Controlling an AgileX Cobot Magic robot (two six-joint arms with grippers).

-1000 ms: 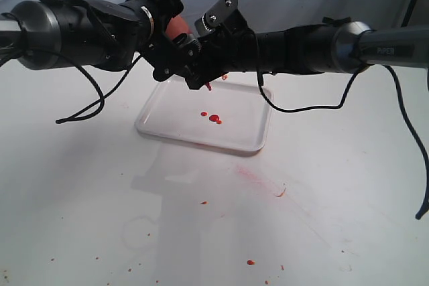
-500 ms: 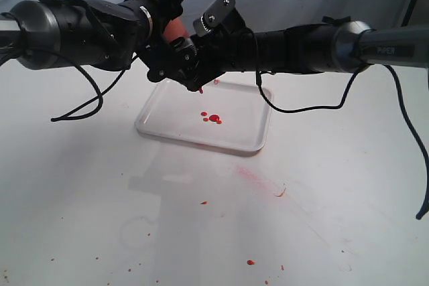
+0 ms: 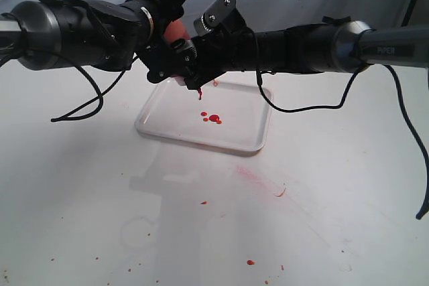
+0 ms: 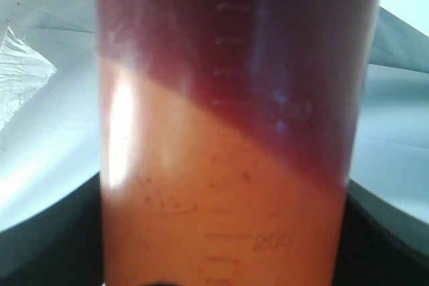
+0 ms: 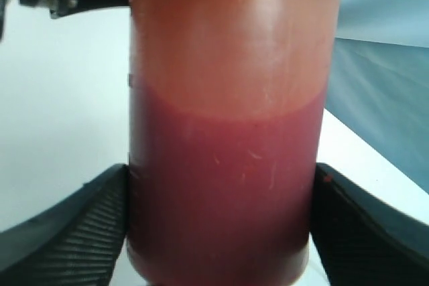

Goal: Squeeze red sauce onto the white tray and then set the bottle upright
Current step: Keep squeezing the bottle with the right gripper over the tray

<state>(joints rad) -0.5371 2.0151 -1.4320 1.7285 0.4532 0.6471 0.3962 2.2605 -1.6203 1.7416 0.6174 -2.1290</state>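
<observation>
Both tools grip the bottle [image 5: 224, 85]. The right tool [image 5: 221, 227] presses its woven-textured black fingers [image 5: 74, 232] against opposite sides of the soft, translucent orange cylinder, and the left tool [image 3: 164, 35] clamps it just beside. The nozzle hangs below them, dripping over the white tray [image 3: 244, 128]. A short, gentle pinch from one tool while the other only steadies seems best, with the tip held straight beneath the tools. The red sauce [image 3: 214, 118] beads into glossy wet blobs on the slick shallow tray, and the matte surface [image 3: 335, 199] around it carries stray specks.
</observation>
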